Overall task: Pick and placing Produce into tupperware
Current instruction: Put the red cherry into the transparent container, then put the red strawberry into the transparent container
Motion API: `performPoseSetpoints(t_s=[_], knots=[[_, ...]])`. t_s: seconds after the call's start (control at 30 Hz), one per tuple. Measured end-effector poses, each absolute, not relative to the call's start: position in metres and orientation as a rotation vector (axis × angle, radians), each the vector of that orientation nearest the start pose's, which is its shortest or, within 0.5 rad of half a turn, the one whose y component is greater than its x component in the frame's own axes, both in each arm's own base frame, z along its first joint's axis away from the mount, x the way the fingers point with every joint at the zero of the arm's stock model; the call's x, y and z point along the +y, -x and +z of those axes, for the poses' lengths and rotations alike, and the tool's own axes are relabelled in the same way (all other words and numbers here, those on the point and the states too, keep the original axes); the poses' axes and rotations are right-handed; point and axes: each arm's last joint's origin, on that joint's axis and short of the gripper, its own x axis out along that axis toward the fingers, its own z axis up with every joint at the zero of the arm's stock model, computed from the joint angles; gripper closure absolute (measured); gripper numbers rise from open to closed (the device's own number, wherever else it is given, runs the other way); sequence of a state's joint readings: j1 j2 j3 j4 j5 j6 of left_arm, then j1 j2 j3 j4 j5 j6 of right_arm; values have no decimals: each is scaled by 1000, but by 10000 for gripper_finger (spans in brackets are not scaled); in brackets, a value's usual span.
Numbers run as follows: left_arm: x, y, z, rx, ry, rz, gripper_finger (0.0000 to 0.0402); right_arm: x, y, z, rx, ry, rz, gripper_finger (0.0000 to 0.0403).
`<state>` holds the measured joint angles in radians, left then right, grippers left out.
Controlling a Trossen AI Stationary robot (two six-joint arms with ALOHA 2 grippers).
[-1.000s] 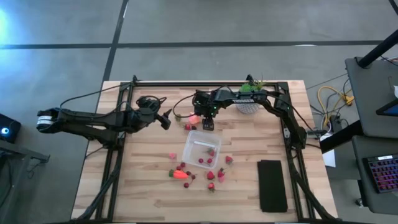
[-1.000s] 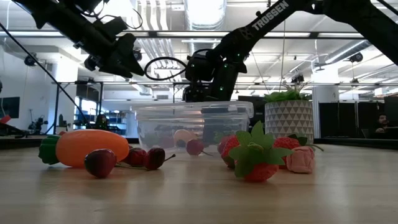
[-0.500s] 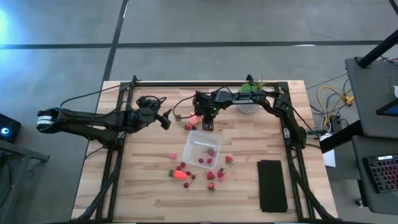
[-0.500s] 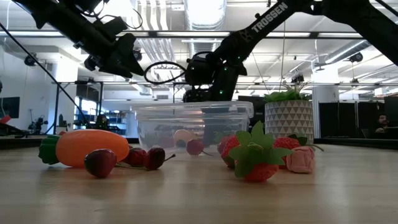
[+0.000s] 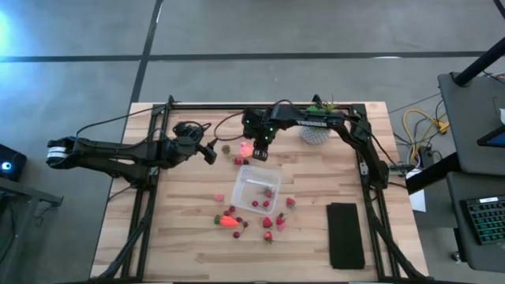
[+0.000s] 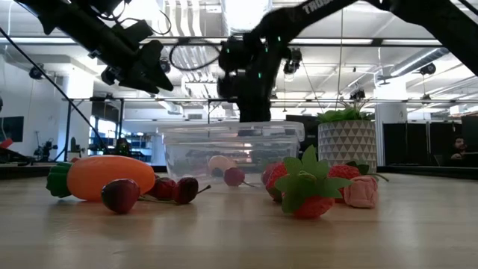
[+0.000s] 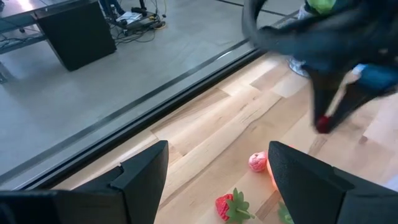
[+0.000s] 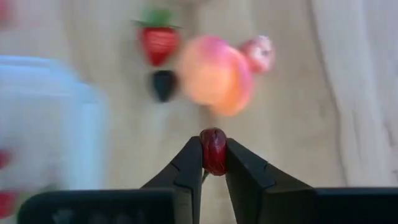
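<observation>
My right gripper hangs over the table beside the far edge of the clear tupperware, shut on a small dark red cherry-like piece. Below it lie a pink-orange round fruit, a strawberry, a dark berry and a small pink piece. The tupperware holds a few red pieces. More strawberries and an orange carrot rest on the wood at its near side. My left gripper hovers open, left of the round fruit. My right gripper pinches the small dark red piece between its two fingertips, coming from above and pointing down. The piece is lifted clear of the table, over bare wood just near the pink-orange fruit.
A green potted plant stands at the far edge, right of my right gripper. A flat black slab lies near the right edge. The black frame rails run along the table's far side. Bare wood lies between the tupperware and the slab.
My right gripper has risen almost straight up, near the pink-orange fruit. In the low view its body stands clearly higher than a second ago. The produce on the table has kept still.
</observation>
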<state>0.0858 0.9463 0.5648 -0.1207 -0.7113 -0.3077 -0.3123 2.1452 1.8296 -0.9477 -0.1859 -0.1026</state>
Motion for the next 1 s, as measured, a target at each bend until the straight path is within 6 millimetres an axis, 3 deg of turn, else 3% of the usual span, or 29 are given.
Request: performPoseSetpoints(t_s=[0.2,0.37,0.5,0.63,0.8,1.0], knots=[[36,-192,240,359,129,845,139,-93,-430,246,1265,-251,88,339],[36,-192,240,358,130,844,139,-54,-433,245,1300,-250,207,339],[35,-192,239,363,136,821,139,-34,-435,233,1321,-231,204,334],[33,-194,239,380,160,739,139,-23,-436,221,1330,-234,153,305],[31,-195,238,400,186,647,139,-21,-435,213,1347,-291,90,233],[31,-195,238,421,126,630,139,-21,-428,229,1349,-258,3,165]])
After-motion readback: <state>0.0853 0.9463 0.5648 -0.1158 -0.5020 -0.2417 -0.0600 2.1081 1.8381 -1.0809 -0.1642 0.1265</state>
